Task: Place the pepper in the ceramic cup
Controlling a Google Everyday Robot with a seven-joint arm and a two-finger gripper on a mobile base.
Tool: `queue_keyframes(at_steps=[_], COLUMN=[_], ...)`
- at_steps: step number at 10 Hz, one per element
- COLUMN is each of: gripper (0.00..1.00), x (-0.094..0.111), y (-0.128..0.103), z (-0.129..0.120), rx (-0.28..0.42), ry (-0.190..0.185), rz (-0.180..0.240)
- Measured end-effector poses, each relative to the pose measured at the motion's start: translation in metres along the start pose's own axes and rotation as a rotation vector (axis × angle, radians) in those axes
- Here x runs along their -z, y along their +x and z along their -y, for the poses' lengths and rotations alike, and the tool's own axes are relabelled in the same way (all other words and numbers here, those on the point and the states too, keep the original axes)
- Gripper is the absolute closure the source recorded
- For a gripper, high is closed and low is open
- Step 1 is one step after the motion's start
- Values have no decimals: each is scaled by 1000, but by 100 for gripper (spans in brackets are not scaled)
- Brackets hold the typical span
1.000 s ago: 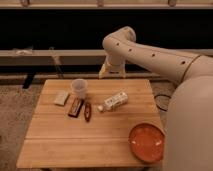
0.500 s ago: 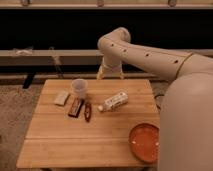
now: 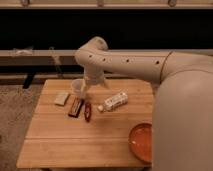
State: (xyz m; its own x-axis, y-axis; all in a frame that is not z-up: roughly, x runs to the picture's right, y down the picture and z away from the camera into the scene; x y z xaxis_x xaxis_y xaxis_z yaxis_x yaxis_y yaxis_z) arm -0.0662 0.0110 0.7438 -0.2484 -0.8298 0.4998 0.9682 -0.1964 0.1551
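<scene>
Leftward the arm (image 3: 125, 62) has swung, bringing the gripper (image 3: 86, 89) just beside the cup (image 3: 76, 86), left of centre; it stands wide open. Lower in the frame, the pepper (image 3: 88, 111) lies unmoved on the table (image 3: 75, 145).

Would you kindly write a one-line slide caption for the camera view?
The gripper hangs beside the pale ceramic cup; the slender dark red pepper lies on the wooden table.

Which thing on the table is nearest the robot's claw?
The ceramic cup, the pale tumbler near the back edge: the gripper hangs right beside it. The pepper, brown bar and white packet lie nearer the front.
</scene>
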Motion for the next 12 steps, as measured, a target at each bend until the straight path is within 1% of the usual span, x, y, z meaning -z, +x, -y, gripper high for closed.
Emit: queue_keyframes(at_steps=[1, 2, 3, 5, 6, 7, 8, 9, 10, 11, 12], gripper=[20, 20, 20, 20, 20, 20, 20, 20, 20, 20, 20], x=[-3, -6, -14, -32, -38, -45, -50, -59, -75, -86, -102], y=[0, 1, 5, 13, 19, 25, 29, 29, 28, 27, 23], z=[16, 28, 30, 34, 32, 22, 22, 25, 28, 27, 27], rx=[32, 58, 82, 107, 102, 89, 87, 87, 85, 83, 79], ry=[21, 50, 73, 112, 133, 139, 145, 148, 141, 132, 123], rz=[1, 1, 0, 11, 14, 13, 13, 18, 28, 36, 50])
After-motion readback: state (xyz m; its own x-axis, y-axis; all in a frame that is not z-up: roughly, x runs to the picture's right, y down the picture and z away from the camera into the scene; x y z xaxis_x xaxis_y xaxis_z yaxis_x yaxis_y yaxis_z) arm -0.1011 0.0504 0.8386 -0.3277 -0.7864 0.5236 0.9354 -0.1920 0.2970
